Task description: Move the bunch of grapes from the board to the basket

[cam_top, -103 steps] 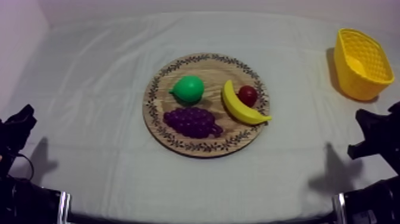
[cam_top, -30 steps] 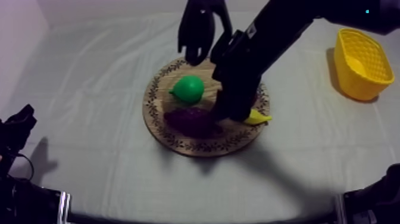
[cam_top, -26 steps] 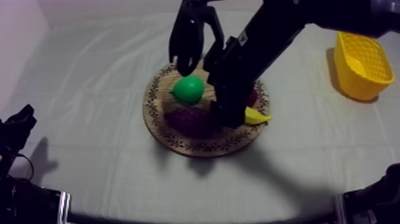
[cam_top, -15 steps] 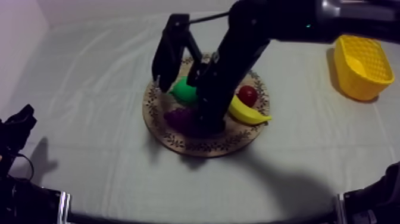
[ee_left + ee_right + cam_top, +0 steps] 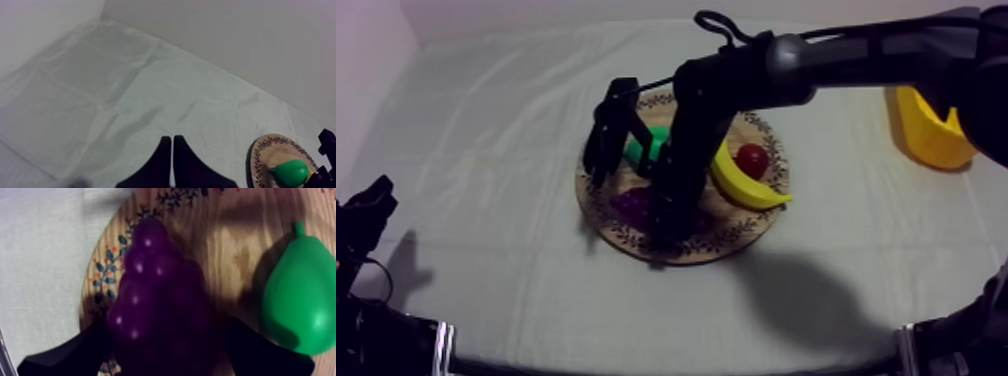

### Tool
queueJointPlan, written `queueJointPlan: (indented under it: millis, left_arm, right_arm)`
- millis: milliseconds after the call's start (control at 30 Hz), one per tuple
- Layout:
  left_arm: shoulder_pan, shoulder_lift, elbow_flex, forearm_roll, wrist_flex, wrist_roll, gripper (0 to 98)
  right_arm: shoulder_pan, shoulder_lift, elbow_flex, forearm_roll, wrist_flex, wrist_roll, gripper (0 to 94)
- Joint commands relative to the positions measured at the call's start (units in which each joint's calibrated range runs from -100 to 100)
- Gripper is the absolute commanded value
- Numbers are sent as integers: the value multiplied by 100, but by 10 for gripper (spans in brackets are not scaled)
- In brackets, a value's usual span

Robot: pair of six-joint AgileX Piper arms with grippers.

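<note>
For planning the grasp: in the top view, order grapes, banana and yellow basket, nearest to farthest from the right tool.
1. Grapes, at the right tool.
2. Banana, right side of the board.
3. Yellow basket, far right.

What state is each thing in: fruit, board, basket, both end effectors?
bunch of grapes: lying on the wooden board, not lifted.
pear: lying on the board beside the grapes.
banana: lying on the board.
small red fruit: on the board, by the banana.
yellow basket: on the table, partly behind the right arm.
right end effector: open, astride the grapes.
left end effector: shut on nothing, off the board.
</note>
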Motion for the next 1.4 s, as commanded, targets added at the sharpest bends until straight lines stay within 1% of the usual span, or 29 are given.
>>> queueJointPlan:
  millis: [0,233,333,467,633,733,833,933,1000,1200,1367]
  left_arm:
    - [-3,5,0,1,-1,1,1]
    - [-3,5,0,1,-1,1,1]
    - [-3,5,0,1,-1,1,1]
    - [-3,5,0,1,-1,1,1]
    - [-3,5,0,1,-1,1,1]
    - [-3,5,0,1,-1,1,1]
    - [-3,5,0,1,-1,1,1]
    - [-3,5,0,1,-1,1,1]
    - [-3,5,0,1,-1,1,1]
    - [-3,5,0,1,-1,1,1]
    - [-3,5,0,1,-1,1,1]
  right_arm:
    - [4,34,13,4,-30,22,672]
    - [5,-236,338,10,-160,61,408]
    - [11,-587,559,11,-127,80,348]
    - [60,-1352,900,21,90,77,333]
    - [237,-2634,1277,-4,553,22,332]
    - [425,-3355,1390,11,823,-102,334]
    - [679,-3931,1418,85,993,-328,342]
    - [1051,-4337,1389,142,1055,-538,344]
    - [1373,-4502,1348,138,1072,-610,344]
    - [2366,-4602,1178,164,1042,-692,348]
    - [3102,-4503,1088,227,802,-744,346]
